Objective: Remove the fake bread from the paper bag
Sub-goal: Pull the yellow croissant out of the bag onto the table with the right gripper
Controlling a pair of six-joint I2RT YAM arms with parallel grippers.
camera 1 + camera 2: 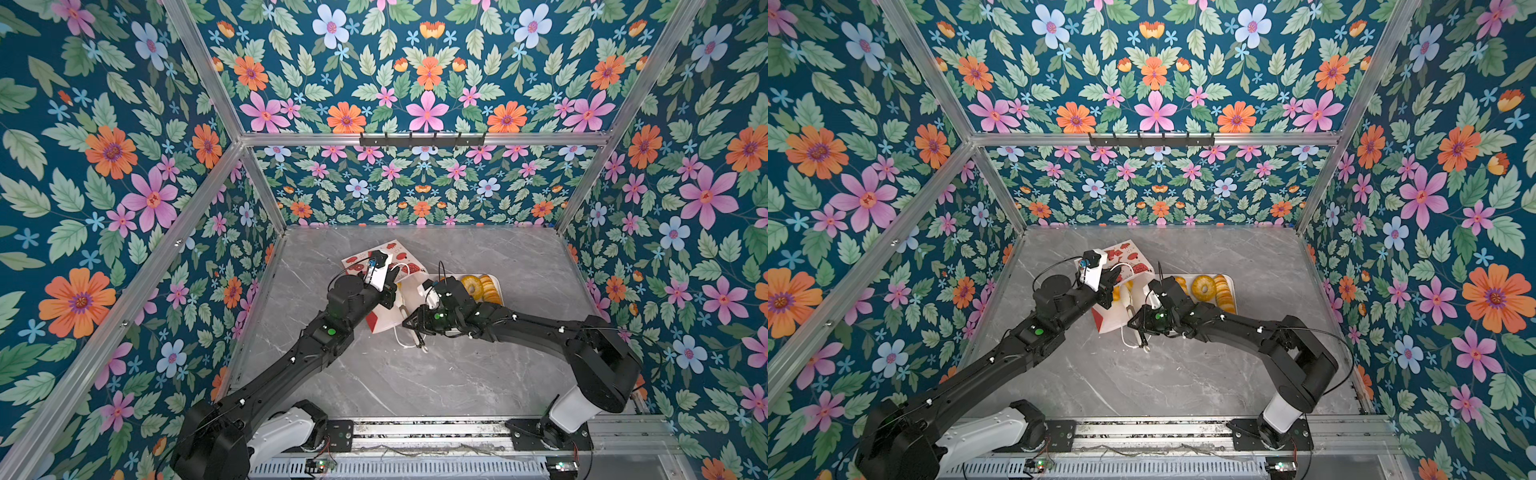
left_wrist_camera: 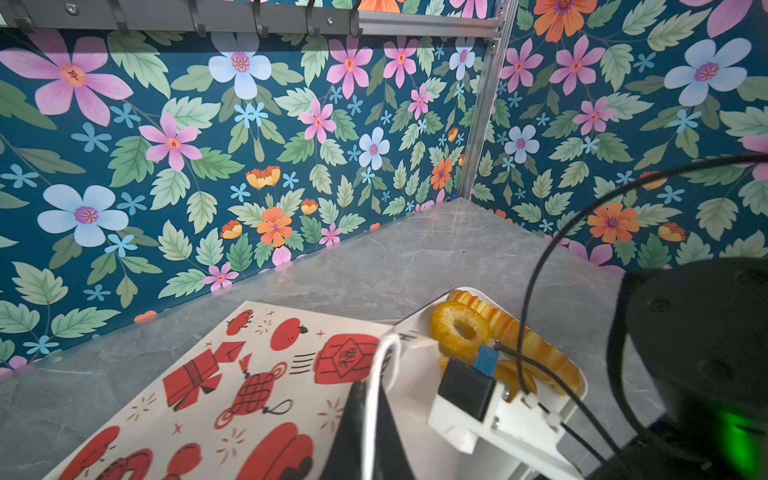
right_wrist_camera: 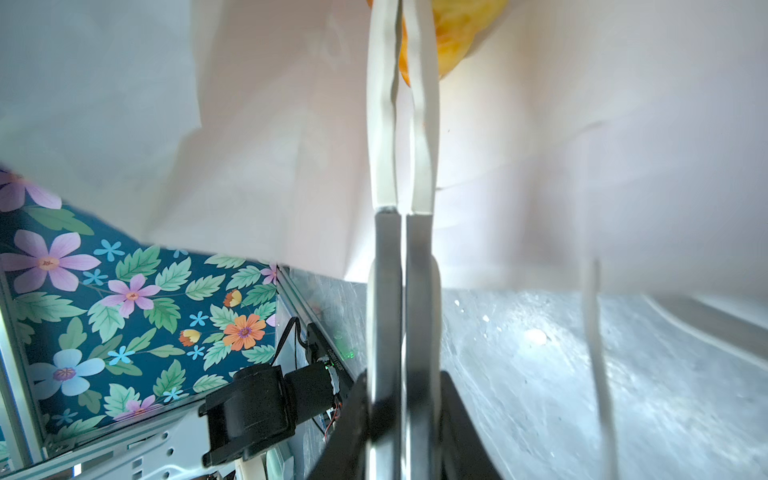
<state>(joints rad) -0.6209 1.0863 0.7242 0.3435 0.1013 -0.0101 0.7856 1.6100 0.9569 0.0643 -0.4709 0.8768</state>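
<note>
Bread sits in two places. One glossy golden-yellow toy pastry (image 3: 457, 37) is inside the red-and-white paper bag (image 1: 386, 251), against its white inner wall. Only the right wrist view looks straight in at it; a top view catches just a yellow glimpse in the bag's mouth. A golden ring donut (image 1: 472, 286) and ridged yellow pieces beside it lie on the flat white rounded tray (image 1: 494, 277), just right of the bag.

The bag lies on its side on the grey marble table (image 1: 415, 382), printed face up, mouth towards the arms. The left gripper (image 1: 395, 274) is closed at the bag's upper lip. The left wrist view shows what the top views blur: a white cord handle (image 2: 376, 374) running down its black finger.

The right gripper (image 3: 402, 62) holds tongs that reach into the mouth, their pale ends pressed nearly together and their tips at the pastry. From here I cannot tell whether they pinch it.
</note>
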